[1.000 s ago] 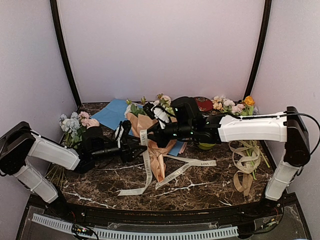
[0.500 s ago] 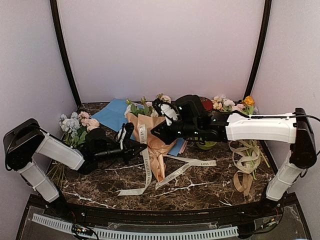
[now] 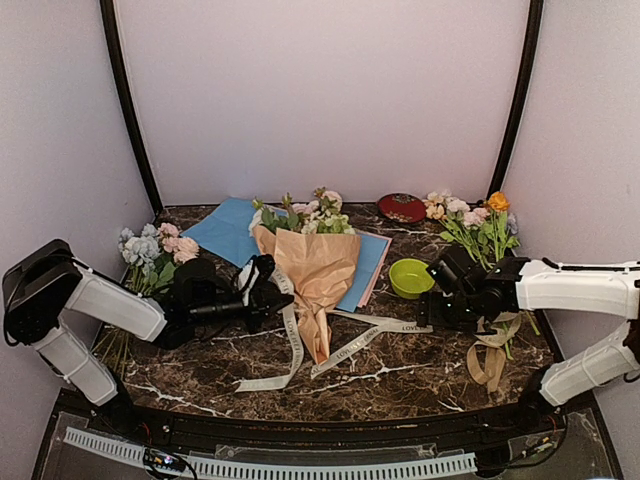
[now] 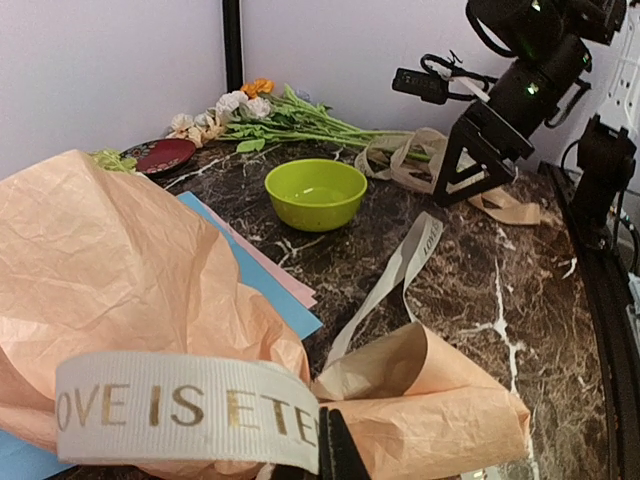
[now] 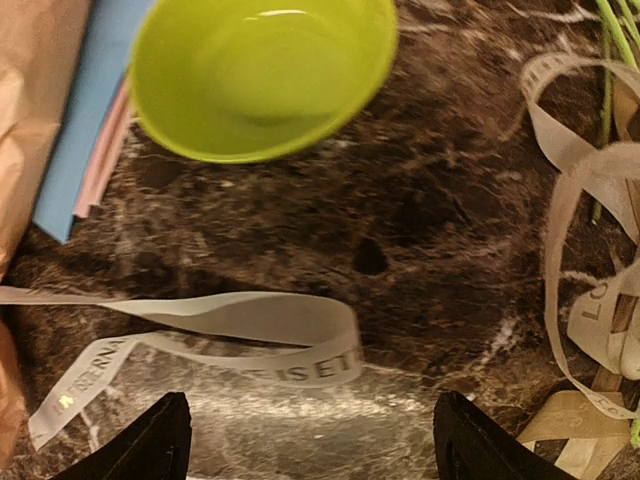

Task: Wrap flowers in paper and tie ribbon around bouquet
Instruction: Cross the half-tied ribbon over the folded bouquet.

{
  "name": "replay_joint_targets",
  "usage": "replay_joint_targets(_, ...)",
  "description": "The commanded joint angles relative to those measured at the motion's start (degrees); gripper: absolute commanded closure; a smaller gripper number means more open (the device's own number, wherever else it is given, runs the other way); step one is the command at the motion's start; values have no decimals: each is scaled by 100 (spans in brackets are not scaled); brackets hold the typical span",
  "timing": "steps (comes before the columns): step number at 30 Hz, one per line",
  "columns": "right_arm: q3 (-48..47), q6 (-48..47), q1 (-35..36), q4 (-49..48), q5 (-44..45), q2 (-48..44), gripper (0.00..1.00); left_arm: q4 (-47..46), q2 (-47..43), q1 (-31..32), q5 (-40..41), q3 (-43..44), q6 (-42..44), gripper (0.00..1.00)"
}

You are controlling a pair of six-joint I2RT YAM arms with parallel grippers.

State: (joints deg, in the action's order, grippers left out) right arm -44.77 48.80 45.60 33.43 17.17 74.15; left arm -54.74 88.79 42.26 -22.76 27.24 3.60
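Observation:
The bouquet lies mid-table: pink-cream flowers stick out of a cone of tan paper whose point faces the near edge. A cream ribbon with printed lettering passes under the cone and trails to both sides. My left gripper sits at the cone's left flank, shut on the ribbon, with the creased paper just beyond my left gripper. My right gripper hovers right of the bouquet, open. Its fingers straddle a curled ribbon end without touching it.
A green bowl stands just behind my right gripper. A light blue sheet lies under the bouquet. A blue-bloom bunch lies far left. An orange-bloom bunch, a red dish and loose beige ribbon are at the right.
My right arm let go at the bouquet's top, pulled back to the right and opened. My left gripper shut on the ribbon beside the cone.

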Motion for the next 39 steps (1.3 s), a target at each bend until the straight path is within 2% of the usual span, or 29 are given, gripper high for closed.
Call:
replay_joint_targets(1,441,566,-353,-851,-544,-214,16,942,-242,342,348,267,983,100)
replay_joint_targets(4,456,530,-395,-1129,-737,-47,15,1419,-328,688,980,380,1753,100)
replay_joint_targets(11,581,523,-664,-1663,-1030,480,17,2084,-578,892,1546,572,2715,100)
replay_joint_targets(15,469,473,-710,-1515,-970,815,20,2550,-481,1170,2126,773,3559,100)
replay_joint_targets(17,470,407,-704,-1439,-944,936,24,2688,-476,1281,2370,808,3835,100)
replay_joint_targets(20,514,339,-702,-1462,-1071,994,40,2751,-579,1300,2455,776,4027,100)
replay_joint_targets(22,546,317,-701,-1470,-1167,881,60,2828,-634,1317,2516,781,4128,100)
replay_joint_targets(24,583,301,-702,-1494,-1215,671,84,2866,-668,1320,2575,791,4172,100)
replay_joint_targets(26,579,221,-702,-1519,-1280,421,100,2902,-678,1324,2579,796,4208,100)
replay_joint_targets(31,250,-222,-693,-1391,-1703,-121,100,2643,-700,1329,2601,641,4048,100)
replay_joint_targets(34,-142,-579,-666,-1500,-2365,-294,100,2307,-775,1329,2554,497,3843,100)
replay_joint_targets(39,-1640,-1077,-161,-1484,-2805,281,100,2160,-796,1328,2387,402,3470,100)
